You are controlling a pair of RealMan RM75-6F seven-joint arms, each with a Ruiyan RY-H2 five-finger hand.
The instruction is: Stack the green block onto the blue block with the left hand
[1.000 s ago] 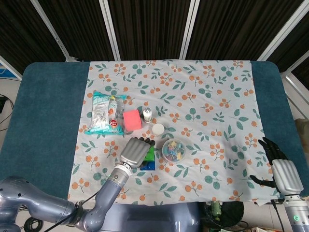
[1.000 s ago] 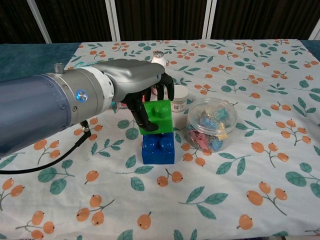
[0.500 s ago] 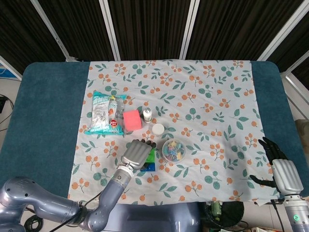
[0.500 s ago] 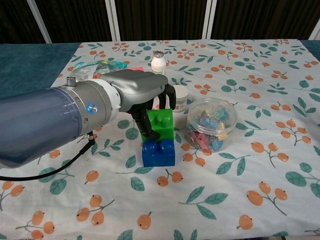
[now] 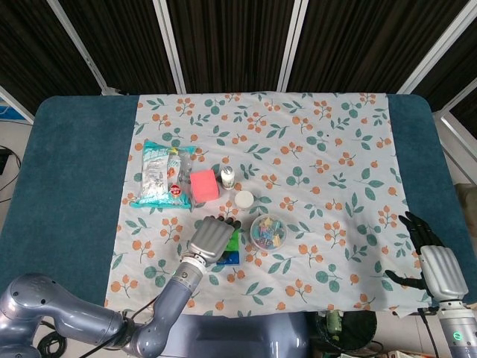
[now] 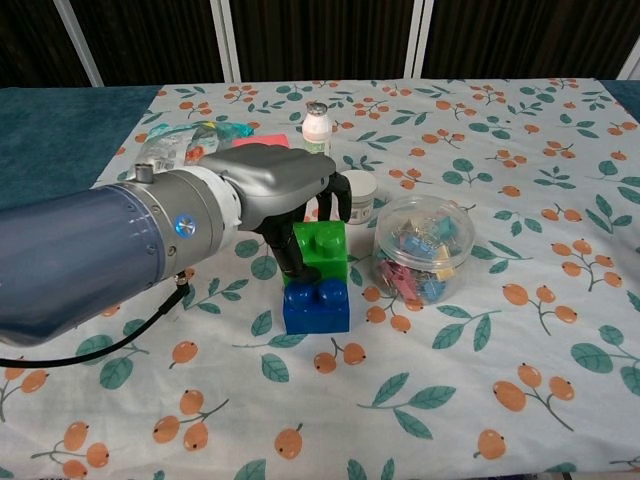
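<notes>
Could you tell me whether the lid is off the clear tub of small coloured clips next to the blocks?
No, in the chest view the clear tub wears its transparent lid, with the clips sealed inside, just right of the green block.

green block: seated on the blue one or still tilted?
On it, near level. In the chest view the green block rests on the blue block, offset to the back, with the left hand gripping it.

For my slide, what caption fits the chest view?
Left hand holds the green block on the blue block, beside a tub of clips.
</notes>
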